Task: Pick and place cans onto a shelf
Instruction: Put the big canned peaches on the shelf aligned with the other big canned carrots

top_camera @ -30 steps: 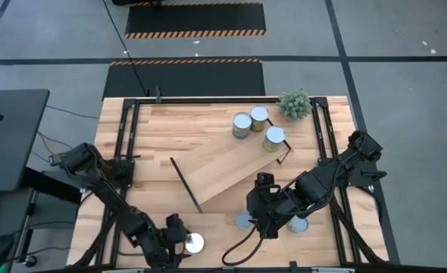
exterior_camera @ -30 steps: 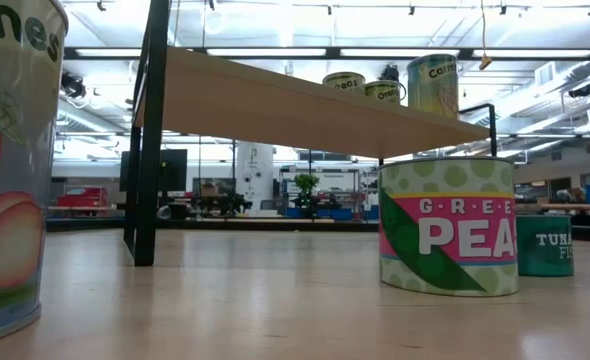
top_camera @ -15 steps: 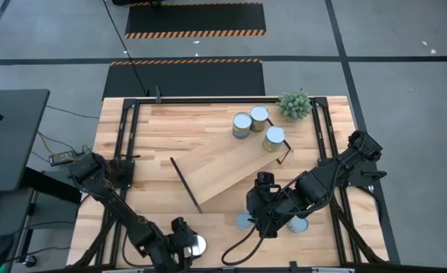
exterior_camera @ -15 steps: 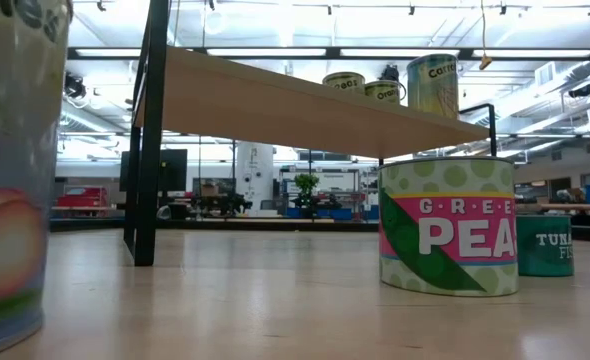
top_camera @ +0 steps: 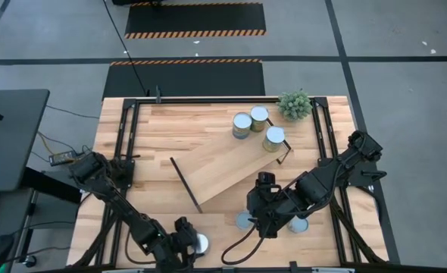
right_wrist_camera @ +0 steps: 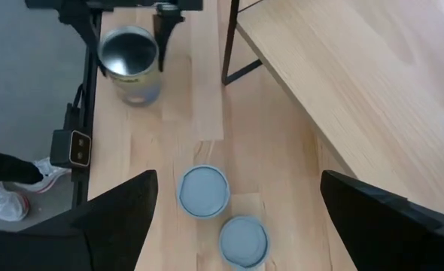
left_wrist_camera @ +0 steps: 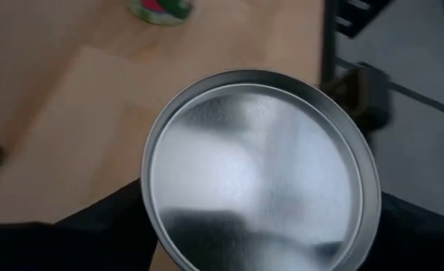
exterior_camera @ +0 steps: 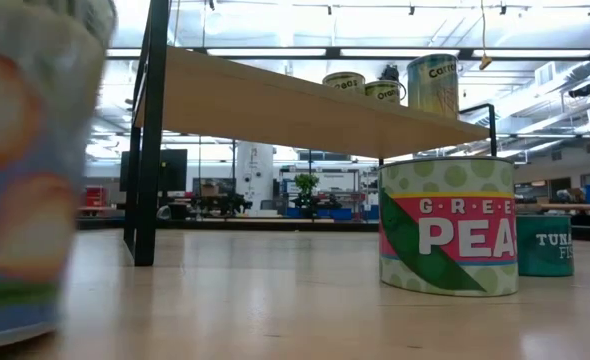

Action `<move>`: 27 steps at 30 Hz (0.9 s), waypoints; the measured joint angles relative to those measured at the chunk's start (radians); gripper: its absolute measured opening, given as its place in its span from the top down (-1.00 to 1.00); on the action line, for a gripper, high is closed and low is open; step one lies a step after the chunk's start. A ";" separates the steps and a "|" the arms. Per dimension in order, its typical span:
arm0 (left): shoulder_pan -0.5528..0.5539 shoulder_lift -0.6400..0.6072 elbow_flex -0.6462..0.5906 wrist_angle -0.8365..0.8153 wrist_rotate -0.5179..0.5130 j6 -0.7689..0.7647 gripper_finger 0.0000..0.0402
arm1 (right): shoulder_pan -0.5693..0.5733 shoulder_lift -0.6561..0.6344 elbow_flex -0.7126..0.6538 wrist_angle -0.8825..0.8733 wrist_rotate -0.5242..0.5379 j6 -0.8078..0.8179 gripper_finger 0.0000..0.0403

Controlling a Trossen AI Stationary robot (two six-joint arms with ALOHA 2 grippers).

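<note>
A can [left_wrist_camera: 260, 169] is held between the dark fingers of the left gripper [top_camera: 187, 241] at the table's six o'clock edge, ready for the shelf [top_camera: 208, 171]. The right gripper [right_wrist_camera: 233, 218] is spread wide above two cans [right_wrist_camera: 204, 190] at five o'clock, poised for a pickup.

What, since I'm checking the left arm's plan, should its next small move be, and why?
Probably raise the can straight up: the left pincer is shut on it down at the tabletop, while the shelf deck stands well above.
</note>
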State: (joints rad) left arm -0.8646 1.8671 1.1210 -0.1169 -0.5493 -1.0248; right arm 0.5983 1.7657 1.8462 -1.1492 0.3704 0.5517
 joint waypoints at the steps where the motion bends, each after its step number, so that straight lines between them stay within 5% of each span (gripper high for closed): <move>1: 0.000 -0.007 -0.001 0.007 0.017 -0.001 -0.56 | 0.001 0.000 0.000 -0.005 -0.003 0.001 -0.88; 7: 0.018 -0.064 0.048 0.002 0.065 0.056 -0.57 | 0.003 0.000 0.000 -0.079 -0.004 0.013 -0.88; 16: 0.099 -0.068 0.313 -0.230 0.191 0.230 -0.57 | 0.003 -0.053 0.000 -0.193 -0.025 0.071 -0.85; 27: 0.350 -0.069 0.586 -0.485 0.212 0.502 -0.57 | 0.011 -0.148 0.000 -0.283 0.113 0.160 -0.73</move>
State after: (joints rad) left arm -0.5147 1.7977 1.7074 -0.6019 -0.3376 -0.5226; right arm 0.6090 1.6173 1.8458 -1.4319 0.4836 0.7112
